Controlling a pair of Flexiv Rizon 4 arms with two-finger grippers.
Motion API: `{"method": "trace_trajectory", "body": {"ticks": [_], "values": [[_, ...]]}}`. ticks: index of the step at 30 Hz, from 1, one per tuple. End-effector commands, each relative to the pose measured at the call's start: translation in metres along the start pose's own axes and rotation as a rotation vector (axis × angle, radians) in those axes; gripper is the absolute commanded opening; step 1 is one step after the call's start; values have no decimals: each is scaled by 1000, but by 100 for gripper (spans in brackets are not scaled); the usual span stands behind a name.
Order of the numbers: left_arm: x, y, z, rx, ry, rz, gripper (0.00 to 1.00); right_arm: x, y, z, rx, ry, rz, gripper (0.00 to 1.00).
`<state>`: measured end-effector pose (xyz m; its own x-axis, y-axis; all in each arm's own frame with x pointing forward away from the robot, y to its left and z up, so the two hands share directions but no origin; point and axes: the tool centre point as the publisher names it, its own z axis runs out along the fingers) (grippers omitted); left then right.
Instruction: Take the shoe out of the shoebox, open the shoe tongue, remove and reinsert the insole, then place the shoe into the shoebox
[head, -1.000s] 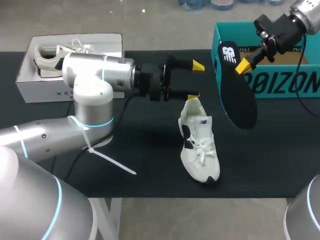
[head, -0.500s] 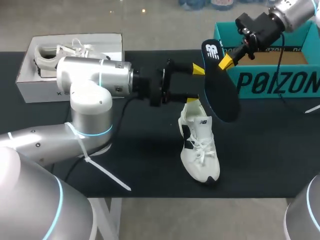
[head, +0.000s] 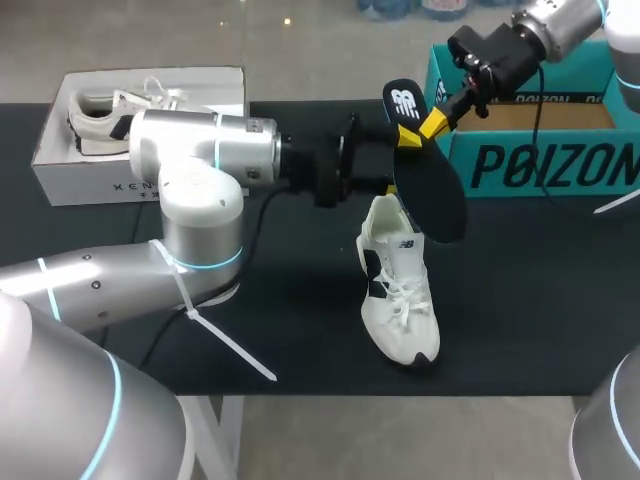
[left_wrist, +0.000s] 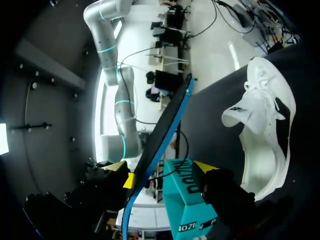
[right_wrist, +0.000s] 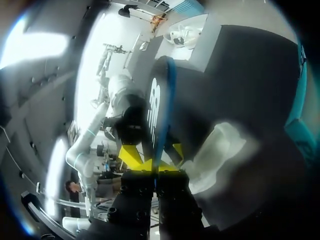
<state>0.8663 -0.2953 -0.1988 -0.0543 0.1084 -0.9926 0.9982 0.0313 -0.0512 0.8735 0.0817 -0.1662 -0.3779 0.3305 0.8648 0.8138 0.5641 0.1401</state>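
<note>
The dark insole (head: 428, 180) hangs in the air over the heel of the white shoe (head: 400, 300), heel end up and toe end down. In the head view its lower end hangs just right of the shoe's collar, and I cannot tell whether the two touch. The shoe rests on its sole at the middle of the black table (head: 560, 300), toe toward the near edge. In the right wrist view the shoe is only a pale blur beside the insole. From above, the insole hides the lower finger of the left gripper (left_wrist: 164, 170); a single yellow tip shows just left of it.

The right arm (head: 540, 25) comes in from the far right corner and slants down and left over the teal shoebox (head: 530, 160). That box stands at the far right of the table, cut off at the side. The left arm (head: 200, 150) lies level across the table from the left, its wrist pointing right at the insole.

The right gripper (right_wrist: 152, 154) is clamped on the insole near its heel end, a yellow tip on each face. The left gripper's fingers stand apart with the insole edge-on between them — one tip lies against it, the other stands clear of it.

At the far left a white shoebox (head: 90, 170) holds a second white shoe (head: 100, 110), partly hidden behind the left arm.
</note>
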Motion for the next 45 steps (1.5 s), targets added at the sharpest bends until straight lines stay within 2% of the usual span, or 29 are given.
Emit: {"method": "trace_trajectory", "body": {"ticks": [1, 10, 14, 20, 25, 26, 27, 28, 29, 41, 42, 43, 45], "values": [[2, -1, 4, -8, -4, 3, 36, -3, -1, -2, -1, 4, 4, 0], [3, -2, 3, -8, -12, 1, 31, 0, 3, -2, -6, 19, -1, 0], [2, -4, 4, 0, -17, 5, 20, 0, 4, 1, -8, 30, -1, 0], [0, -6, 3, -3, -18, 8, 24, -1, 2, 3, -9, 40, 6, 0], [0, -8, 1, -6, -13, 12, 22, -4, -2, 3, -17, 48, 13, 0], [0, -9, 1, -7, -12, 12, 20, -4, -3, 3, -19, 48, 15, 0], [1, -9, 0, -8, -12, 12, 15, -4, -3, 3, -21, 49, 16, 0], [1, -9, -1, -9, -13, 13, 4, -4, -4, 3, -23, 50, 17, 0], [1, -9, -1, -8, -13, 13, 0, -4, -4, 3, -24, 50, 17, 0], [1, -13, -6, 2, -19, 22, 0, -4, -9, 5, -42, 55, 38, 0], [1, -14, -6, 4, -19, 21, 0, -4, -10, 5, -52, 51, 48, 2], [1, -14, -7, 5, -18, 21, 0, -4, -11, 4, -55, 52, 57, 100], [2, -14, -8, 7, -17, 20, 0, -4, -14, 2, -66, 54, 52, 100]]}}
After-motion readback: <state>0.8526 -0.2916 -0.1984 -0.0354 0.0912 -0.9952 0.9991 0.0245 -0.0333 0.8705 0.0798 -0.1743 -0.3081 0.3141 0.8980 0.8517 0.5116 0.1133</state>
